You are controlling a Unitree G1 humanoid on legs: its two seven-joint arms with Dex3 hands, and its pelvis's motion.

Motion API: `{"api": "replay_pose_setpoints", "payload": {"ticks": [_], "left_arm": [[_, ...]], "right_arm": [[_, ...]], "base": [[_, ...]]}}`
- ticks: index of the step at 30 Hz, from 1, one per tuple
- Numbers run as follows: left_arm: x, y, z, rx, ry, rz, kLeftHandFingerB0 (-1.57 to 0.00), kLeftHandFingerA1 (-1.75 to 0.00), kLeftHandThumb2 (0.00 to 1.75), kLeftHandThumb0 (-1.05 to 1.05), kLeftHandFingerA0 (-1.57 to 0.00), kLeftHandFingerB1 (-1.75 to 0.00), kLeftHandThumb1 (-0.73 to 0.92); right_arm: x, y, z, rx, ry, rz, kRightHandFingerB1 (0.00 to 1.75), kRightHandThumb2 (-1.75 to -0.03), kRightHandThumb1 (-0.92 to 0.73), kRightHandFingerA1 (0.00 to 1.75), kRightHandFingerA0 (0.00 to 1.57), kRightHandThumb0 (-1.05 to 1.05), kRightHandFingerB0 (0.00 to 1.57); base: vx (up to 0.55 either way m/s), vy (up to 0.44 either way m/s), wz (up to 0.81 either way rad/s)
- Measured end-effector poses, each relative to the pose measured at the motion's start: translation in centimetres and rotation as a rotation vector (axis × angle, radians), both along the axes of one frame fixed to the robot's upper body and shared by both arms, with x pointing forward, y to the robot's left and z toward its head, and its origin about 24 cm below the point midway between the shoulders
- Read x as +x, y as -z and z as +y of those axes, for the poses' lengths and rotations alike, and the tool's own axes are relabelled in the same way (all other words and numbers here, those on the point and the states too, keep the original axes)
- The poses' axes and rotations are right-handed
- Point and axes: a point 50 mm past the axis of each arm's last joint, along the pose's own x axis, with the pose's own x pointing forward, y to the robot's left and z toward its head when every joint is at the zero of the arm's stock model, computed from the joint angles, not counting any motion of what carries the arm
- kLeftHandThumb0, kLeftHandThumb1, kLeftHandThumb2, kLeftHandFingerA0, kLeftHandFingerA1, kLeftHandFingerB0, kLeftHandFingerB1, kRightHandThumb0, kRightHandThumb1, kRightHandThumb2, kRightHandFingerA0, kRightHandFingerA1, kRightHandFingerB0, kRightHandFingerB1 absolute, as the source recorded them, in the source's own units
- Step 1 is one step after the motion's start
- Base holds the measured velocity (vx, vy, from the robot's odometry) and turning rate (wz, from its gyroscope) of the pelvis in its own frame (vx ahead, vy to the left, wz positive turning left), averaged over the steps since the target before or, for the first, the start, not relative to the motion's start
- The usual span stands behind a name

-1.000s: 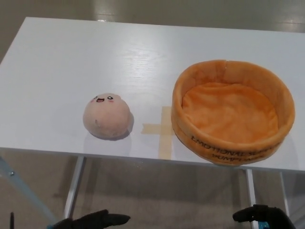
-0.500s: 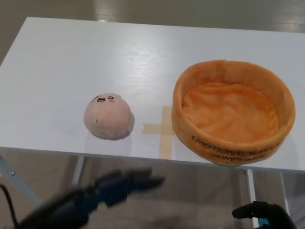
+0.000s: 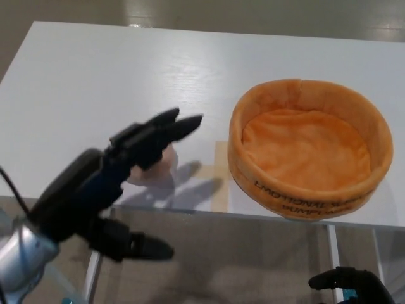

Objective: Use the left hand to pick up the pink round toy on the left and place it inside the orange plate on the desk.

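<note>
We see the left hand (image 3: 136,152) raised over the front left part of the white desk (image 3: 95,82), its two thick fingers (image 3: 174,123) stretched forward and spread from the thumb (image 3: 142,246), which hangs lower down in front of the desk edge; the hand is open and holds nothing. The pink round toy (image 3: 155,170) sits on the desk right beneath that hand, and we can make out only a small pale pink part of it below the fingers, the rest being covered by the hand and forearm. We cannot tell whether the hand touches the toy. Shadows of the fingers fall on the desk just to the right of the toy, reaching a strip of tan tape (image 3: 218,183) stuck near the front edge. To the right of the tape stands the orange plate (image 3: 253,120), a soft round dish with a high plush wall and dark lettering along its front side; it holds nothing. The right hand (image 3: 345,285) shows only at the bottom right corner, below the desk, and we cannot tell how its fingers stand.
</note>
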Motion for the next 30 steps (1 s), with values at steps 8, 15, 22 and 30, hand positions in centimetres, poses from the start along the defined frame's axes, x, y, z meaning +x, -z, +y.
{"api": "replay_pose_setpoints", "payload": {"ticks": [8,15,22,30], "left_arm": [[4.2,-0.4,0.2,0.098,-0.128,-0.01,0.0,0.0,0.56,-0.33,0.0,-0.14,0.22],[7.1,0.2,0.1,0.191,-0.224,0.012,0.0,-0.04,0.6,-0.34,0.0,-0.19,0.24],[9.2,1.6,0.7,0.275,-0.33,0.035,-0.05,-0.11,0.65,-0.32,0.0,-0.29,0.36],[10.6,3.2,1.6,0.36,-0.423,0.056,-0.03,-0.13,0.66,-0.34,0.0,-0.3,0.36]], "right_arm": [[0.0,0.0,0.0,-0.003,-0.004,0.0,0.77,-0.58,-0.56,0.86,0.65,-0.11,0.66],[0.2,-0.1,0.1,-0.003,-0.007,-0.004,0.78,-0.58,-0.56,0.88,0.67,-0.13,0.67],[0.3,-0.2,0.1,-0.004,-0.009,-0.007,0.78,-0.59,-0.55,0.85,0.64,-0.15,0.67],[0.3,-0.2,0.1,-0.003,-0.009,-0.005,0.76,-0.58,-0.56,0.85,0.65,-0.14,0.66]], "base": [[0.0,0.0,0.0],[0.0,0.0,0.0],[0.0,0.0,0.0],[0.0,0.0,0.0]]}}
